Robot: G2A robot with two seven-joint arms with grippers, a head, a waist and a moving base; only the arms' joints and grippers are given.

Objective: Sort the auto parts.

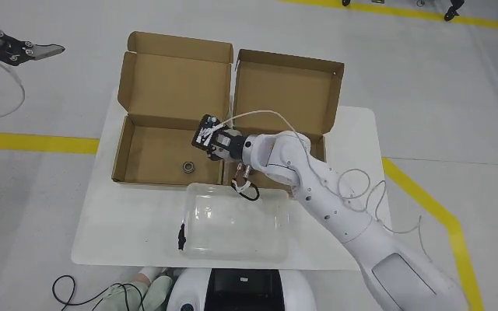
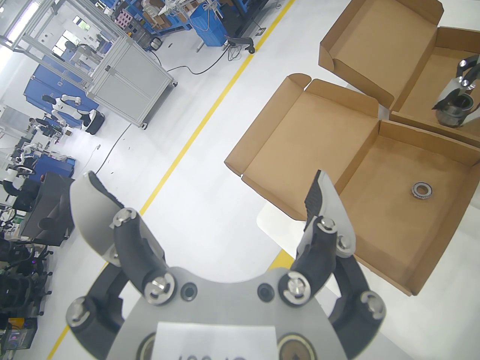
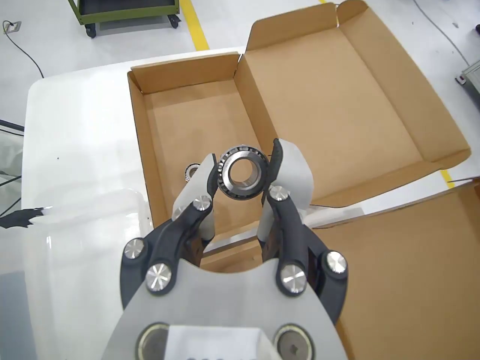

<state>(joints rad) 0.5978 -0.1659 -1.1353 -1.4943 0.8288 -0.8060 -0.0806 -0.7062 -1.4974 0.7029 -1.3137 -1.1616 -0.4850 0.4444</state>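
Two open cardboard boxes sit side by side on the white table [image 1: 101, 225], lids folded back, and all the action is over the left box [image 1: 148, 152]. Right gripper [image 3: 243, 164] is clenched tight on a big bearing [image 3: 243, 192], one finger pressing each side of the ring, its bore facing straight back at the wrist camera. That bearing hangs above the left box, close to the wall it shares with the right box [image 1: 288, 97]; how high off the cardboard floor, I can't tell. Down on the floor of that same left box lies a small bearing [image 1: 187, 165], flat, apart from every wall. Left gripper [image 2: 204, 177] is way out beyond the table's left edge, over the grey shop floor [image 1: 62, 93], well apart from the boxes, released, fingers spread wide. Nearer the robot, a clear plastic bin [image 1: 233, 225] stands on the table in front of both boxes, its far rim just beside their front walls
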